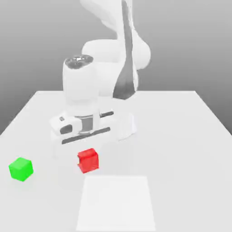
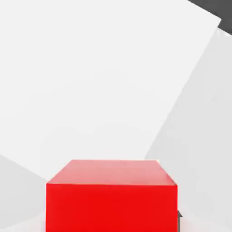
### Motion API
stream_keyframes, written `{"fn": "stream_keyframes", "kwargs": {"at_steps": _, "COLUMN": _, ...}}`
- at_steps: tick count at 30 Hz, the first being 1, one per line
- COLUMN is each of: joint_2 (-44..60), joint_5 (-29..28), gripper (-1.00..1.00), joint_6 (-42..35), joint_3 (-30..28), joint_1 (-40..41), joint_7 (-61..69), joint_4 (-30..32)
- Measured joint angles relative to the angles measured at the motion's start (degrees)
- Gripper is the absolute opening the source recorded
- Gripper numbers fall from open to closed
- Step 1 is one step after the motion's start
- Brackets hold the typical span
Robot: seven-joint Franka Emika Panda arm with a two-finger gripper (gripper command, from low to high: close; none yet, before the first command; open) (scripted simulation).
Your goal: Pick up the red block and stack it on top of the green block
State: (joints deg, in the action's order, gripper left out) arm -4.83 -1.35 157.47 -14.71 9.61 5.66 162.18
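The red block [image 1: 88,160] is held in the air above the white table [image 1: 181,136], directly under the arm's hand. My gripper [image 1: 87,153] reaches down over it and is shut on its sides. In the hand view the red block [image 2: 111,195] looms very close, with its top face and one side face showing. The green block [image 1: 21,169] rests on the table towards the exterior view's left, well apart from the red block, at about the same distance from the front edge.
The robot's base [image 1: 122,122] stands behind the red block at the table's middle. A lighter white rectangle [image 1: 117,204] lies flat on the table in front of the red block.
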Motion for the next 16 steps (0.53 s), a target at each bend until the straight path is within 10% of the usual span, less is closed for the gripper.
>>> {"fn": "stream_keyframes", "kwargs": {"at_steps": 7, "joint_2": 3.6, "joint_5": 0.6, "gripper": -1.0, "joint_6": -5.2, "joint_3": -9.3, "joint_1": 14.6, "joint_7": 19.1, "joint_4": -8.7}}
{"fn": "stream_keyframes", "kwargs": {"at_steps": 12, "joint_2": 13.3, "joint_5": 9.9, "gripper": -1.0, "joint_6": 2.2, "joint_3": -5.2, "joint_1": 17.2, "joint_7": 27.8, "joint_4": -10.2}}
{"fn": "stream_keyframes", "kwargs": {"at_steps": 13, "joint_2": 14.9, "joint_5": 11.6, "gripper": 1.0, "joint_6": 3.6, "joint_3": -4.1, "joint_1": 17.9, "joint_7": 29.1, "joint_4": -10.3}}
{"fn": "stream_keyframes", "kwargs": {"at_steps": 16, "joint_2": 14.9, "joint_5": 11.6, "gripper": 1.0, "joint_6": 3.6, "joint_3": -4.1, "joint_1": 17.9, "joint_7": 29.1, "joint_4": -10.3}}
